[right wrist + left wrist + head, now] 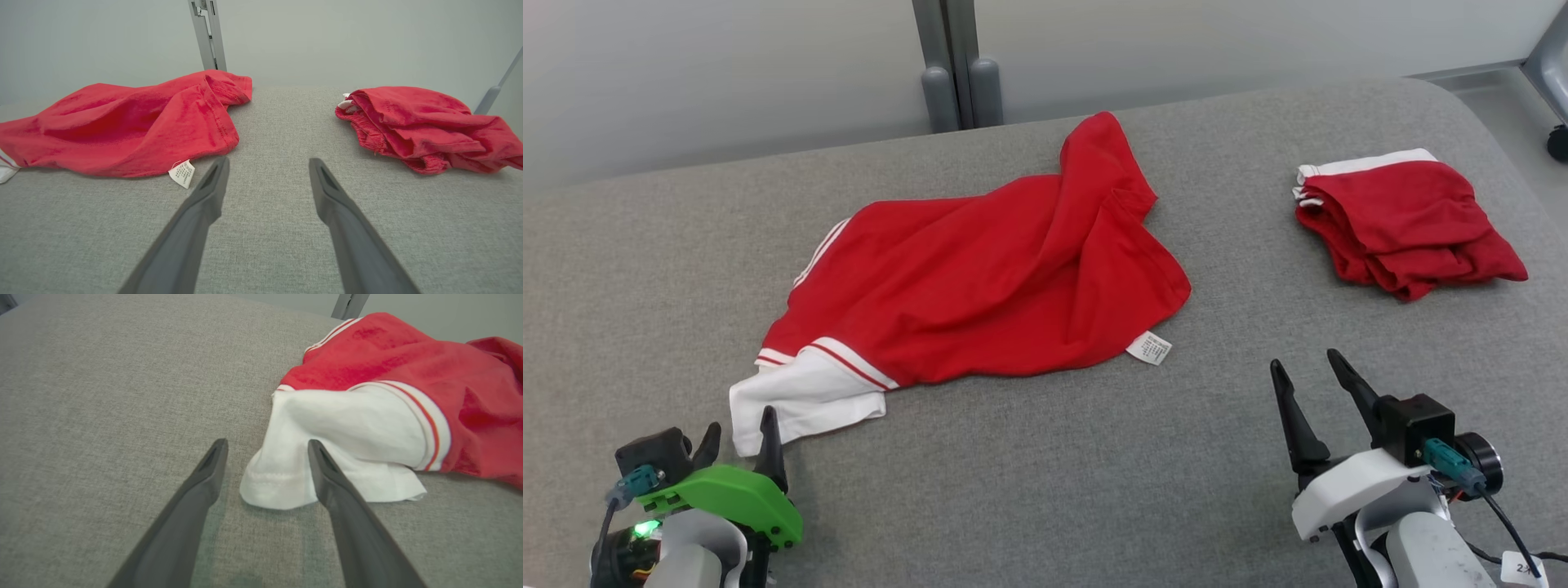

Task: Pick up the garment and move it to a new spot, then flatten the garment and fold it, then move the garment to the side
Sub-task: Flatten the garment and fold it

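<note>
A crumpled red garment [980, 278] with a white sleeve and red-white striped trim lies loosely spread in the middle of the grey padded surface. Its white sleeve [335, 457] reaches toward my left gripper [739, 437], which stands open just short of it, one finger over the sleeve's edge in the left wrist view [267, 453]. Across in the right wrist view, the same garment [122, 122] shows a white care label [182, 173] near its hem. My right gripper [1311, 376] is open over bare surface, apart from the cloth [267, 167].
A second red garment [1401, 220], folded with a white band, sits at the far right of the surface [1054, 474]; it also appears as a folded red pile [425, 126]. A grey post [956, 65] and a pale wall stand behind.
</note>
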You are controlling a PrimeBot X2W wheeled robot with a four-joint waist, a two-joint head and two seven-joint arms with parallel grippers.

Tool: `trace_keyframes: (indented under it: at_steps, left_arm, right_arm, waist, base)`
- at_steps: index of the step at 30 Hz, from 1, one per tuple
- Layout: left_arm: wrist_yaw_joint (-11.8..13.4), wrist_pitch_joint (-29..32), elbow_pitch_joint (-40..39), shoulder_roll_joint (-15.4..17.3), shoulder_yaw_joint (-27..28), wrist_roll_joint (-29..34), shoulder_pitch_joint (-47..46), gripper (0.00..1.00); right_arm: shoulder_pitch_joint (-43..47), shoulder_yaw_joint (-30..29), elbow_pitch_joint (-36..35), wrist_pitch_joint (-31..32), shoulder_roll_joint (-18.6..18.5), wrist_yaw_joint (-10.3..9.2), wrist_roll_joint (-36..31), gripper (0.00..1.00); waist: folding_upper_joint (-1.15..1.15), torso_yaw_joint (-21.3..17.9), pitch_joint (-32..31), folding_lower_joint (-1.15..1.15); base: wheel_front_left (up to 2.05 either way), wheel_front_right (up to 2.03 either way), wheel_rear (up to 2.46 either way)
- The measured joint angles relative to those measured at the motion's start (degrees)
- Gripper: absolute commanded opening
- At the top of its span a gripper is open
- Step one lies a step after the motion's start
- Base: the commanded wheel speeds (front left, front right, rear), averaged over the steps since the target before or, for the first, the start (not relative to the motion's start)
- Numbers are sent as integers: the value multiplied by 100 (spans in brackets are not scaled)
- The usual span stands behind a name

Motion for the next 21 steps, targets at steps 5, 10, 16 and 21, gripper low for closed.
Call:
trace_keyframes:
  at_steps: [5,10,16,21]
  left_arm:
    - [-25,-7,370,-2,-135,-133,-234,96]
    - [-41,-16,550,-23,-346,-294,-313,7]
    - [-43,-165,330,-52,-732,-608,-282,0]
    - [-44,-283,-102,-26,-946,-814,-102,0]
  right_arm:
    - [-79,-4,18,0,0,0,-34,100]
    - [-167,-5,77,0,0,0,-38,100]
    - [-389,-55,250,0,1,0,-160,100]
    - [-812,-98,770,237,1,0,-369,100]
  waist:
    - [0,-48,209,0]
    - [0,-10,274,0]
    - [0,140,275,0]
    - [0,282,281,0]
  base:
    - [0,0,0]
    - [0,0,0]
    - [0,0,0]
    - [0,0,0]
